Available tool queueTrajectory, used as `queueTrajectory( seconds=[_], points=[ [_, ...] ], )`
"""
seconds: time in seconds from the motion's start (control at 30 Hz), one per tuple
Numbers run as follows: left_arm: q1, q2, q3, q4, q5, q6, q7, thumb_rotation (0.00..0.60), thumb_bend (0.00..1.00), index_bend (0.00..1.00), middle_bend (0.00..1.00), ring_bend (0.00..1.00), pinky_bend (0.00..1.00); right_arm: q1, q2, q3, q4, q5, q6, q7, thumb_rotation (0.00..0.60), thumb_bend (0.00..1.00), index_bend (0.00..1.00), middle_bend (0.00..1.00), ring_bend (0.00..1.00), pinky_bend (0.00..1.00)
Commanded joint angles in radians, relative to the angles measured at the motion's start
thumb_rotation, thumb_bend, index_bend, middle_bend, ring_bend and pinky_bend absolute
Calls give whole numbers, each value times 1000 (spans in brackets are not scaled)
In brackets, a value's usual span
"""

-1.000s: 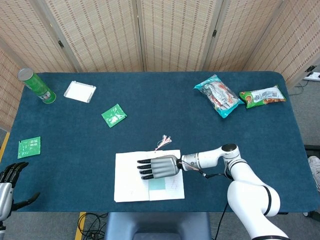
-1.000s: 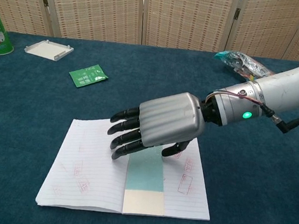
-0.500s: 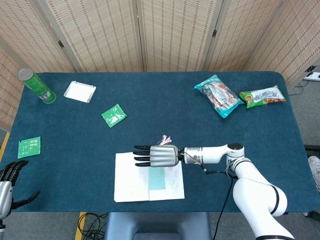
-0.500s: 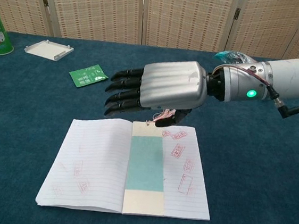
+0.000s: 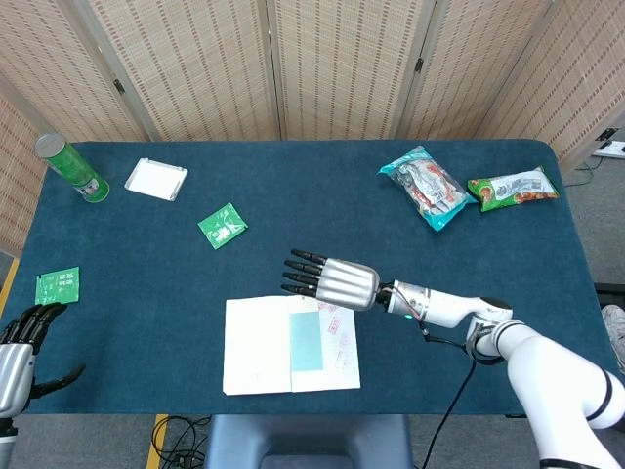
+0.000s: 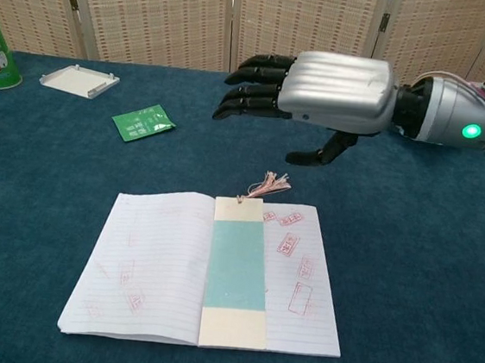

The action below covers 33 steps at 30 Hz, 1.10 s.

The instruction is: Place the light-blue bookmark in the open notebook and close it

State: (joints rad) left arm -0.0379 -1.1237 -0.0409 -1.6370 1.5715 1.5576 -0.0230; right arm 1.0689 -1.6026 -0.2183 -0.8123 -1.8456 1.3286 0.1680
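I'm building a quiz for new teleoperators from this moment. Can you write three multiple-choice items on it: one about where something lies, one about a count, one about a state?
1. Where does the light-blue bookmark lie?
A. along the middle of the open notebook
B. beside the green can
C. in the right hand

2. How many small green packets lie flat on the table?
A. one
B. two
C. four

3. What is the state of the right hand?
A. gripping the notebook
B. pinching the tassel
C. open above the table, holding nothing

Key: 1 A, the strip runs down the notebook's spine with its tassel past the top edge. 2 B, one packet lies mid-table, another near the left edge. 3 C, its fingers are apart and clear of the pages.
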Motion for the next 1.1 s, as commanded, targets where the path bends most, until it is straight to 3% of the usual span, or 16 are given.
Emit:
queueTrajectory(
  seconds=[0.03,0.27,0.67,1.1],
  points=[
    [-14,-1,-4,7,12,-9,-4,600,173,186,198,143,219,-81,127,44,-209,94,-53,-124,600,286,146,140,3,0],
    [-48,-12,-12,18,39,-24,-1,600,173,191,198,143,219,-155,230,52,-381,133,-72,-220,600,286,156,152,3,0],
    [-84,-26,-8,26,69,-39,2,600,173,193,198,144,219,-235,269,43,-481,72,-56,-257,600,287,156,152,3,0],
    [-226,-67,47,149,294,-107,-70,600,173,196,198,144,218,-352,376,96,-576,132,3,-311,600,278,156,152,3,0]
  ],
)
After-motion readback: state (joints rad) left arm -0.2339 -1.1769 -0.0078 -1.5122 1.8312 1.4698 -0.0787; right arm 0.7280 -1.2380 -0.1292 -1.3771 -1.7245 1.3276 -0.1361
